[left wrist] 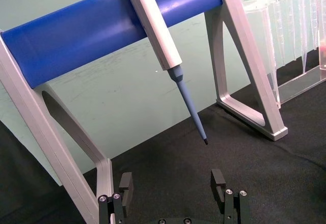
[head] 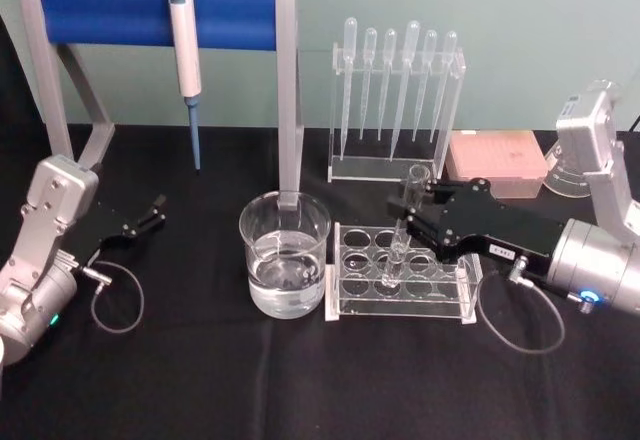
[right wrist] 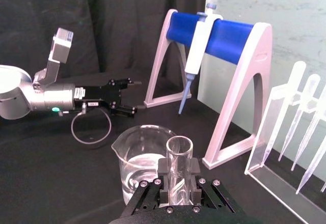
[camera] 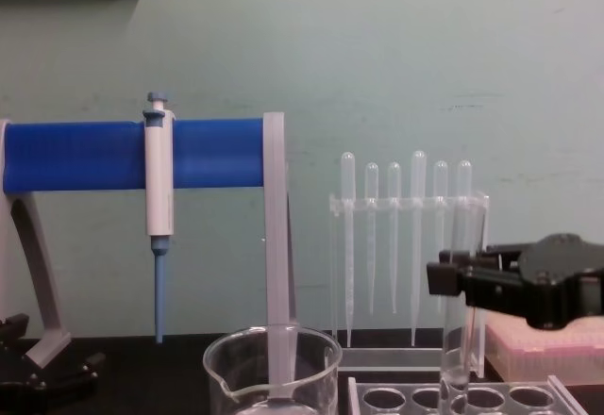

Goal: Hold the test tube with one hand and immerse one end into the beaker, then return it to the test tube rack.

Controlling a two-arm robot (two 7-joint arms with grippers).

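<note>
While upright above rack [head: 400, 285], clear test tube [head: 402, 228], right tool [head: 408, 215] clamped.

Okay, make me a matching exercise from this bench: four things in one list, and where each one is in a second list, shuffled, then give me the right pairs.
Things:
1. test tube
2. beaker
3. pipettor
4. left claw

Places or states:
A. hanging on the blue bar of the stand
B. open, idle over the black cloth on the robot's left
C. upright above the clear rack, gripped by the right claw
D. on the cloth beside the rack, partly filled with clear liquid

Pairs: 1-C, 2-D, 3-A, 4-B
</note>
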